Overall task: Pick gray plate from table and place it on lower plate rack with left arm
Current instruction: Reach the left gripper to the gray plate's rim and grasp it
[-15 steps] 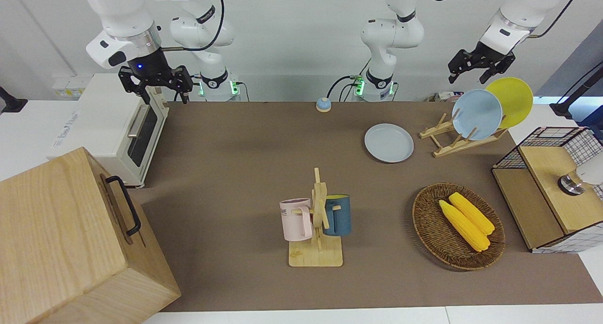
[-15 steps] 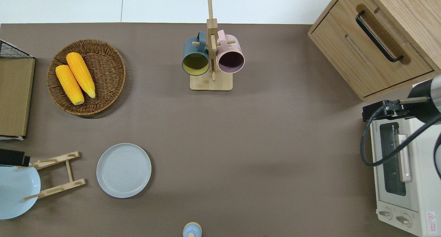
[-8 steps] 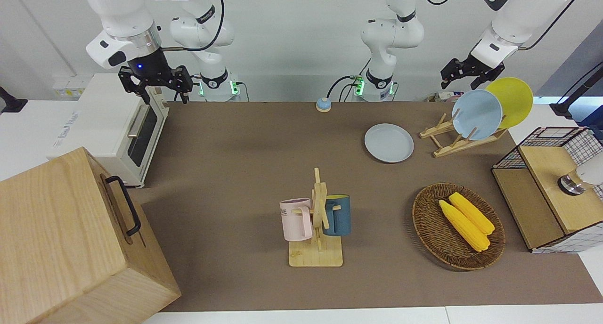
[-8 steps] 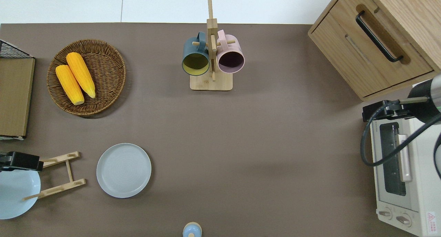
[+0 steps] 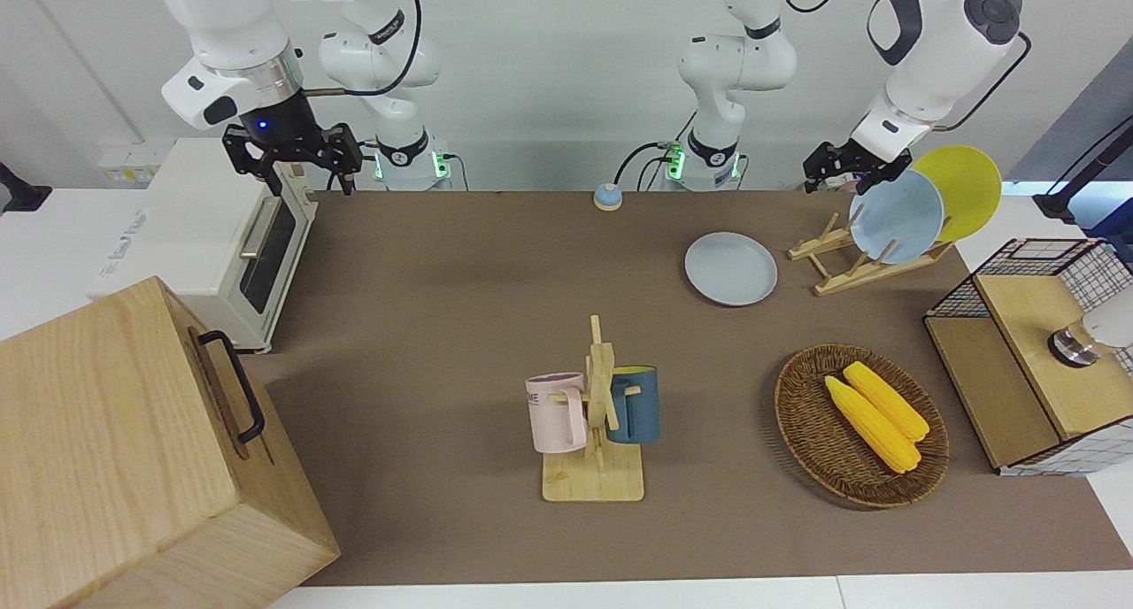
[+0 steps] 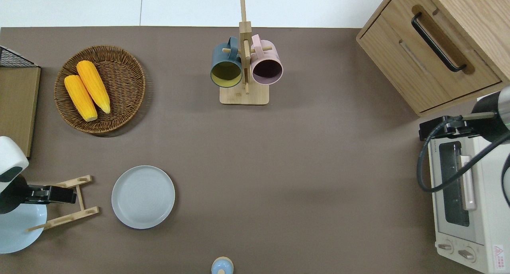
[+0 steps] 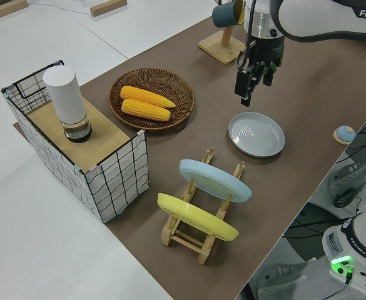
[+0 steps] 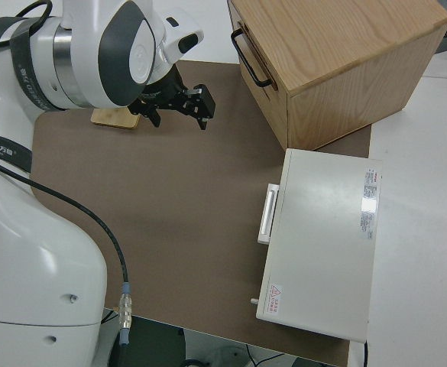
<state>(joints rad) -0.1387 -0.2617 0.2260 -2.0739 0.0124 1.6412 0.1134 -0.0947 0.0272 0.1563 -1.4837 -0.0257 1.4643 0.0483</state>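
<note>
Two white jointed robot arms stand at a table covered by a brown mat (image 5: 443,326). The right arm (image 5: 226,25), with a blue light on its black wrist, is parked, and the right gripper (image 5: 305,177) has its fingers spread and empty. The left arm (image 5: 938,34) reaches down at its own end of the table, and the left gripper (image 6: 65,195) hangs over the bare end of the lower plate rack (image 6: 79,198), a small light-wood rack with slanted rails and pegs. From the side its fingers look parted, with nothing between them. A large light-wood cabinet with a black handle (image 5: 115,441) and a white toaster oven (image 5: 204,228) fill the right arm's end. Farther from the robots than the rack sits a round woven wicker basket (image 5: 797,423) with two yellow corn cobs (image 5: 876,410) in it. A round light blue plate (image 5: 896,215) and a round yellow plate (image 5: 969,180) stand tilted in the rack's slots. The round pale gray plate (image 6: 143,196) lies flat on the mat just beside the rack, toward the table's middle, untouched and apart from the gripper. A wooden mug stand (image 5: 593,481) stands mid-table, far from the robots.
</note>
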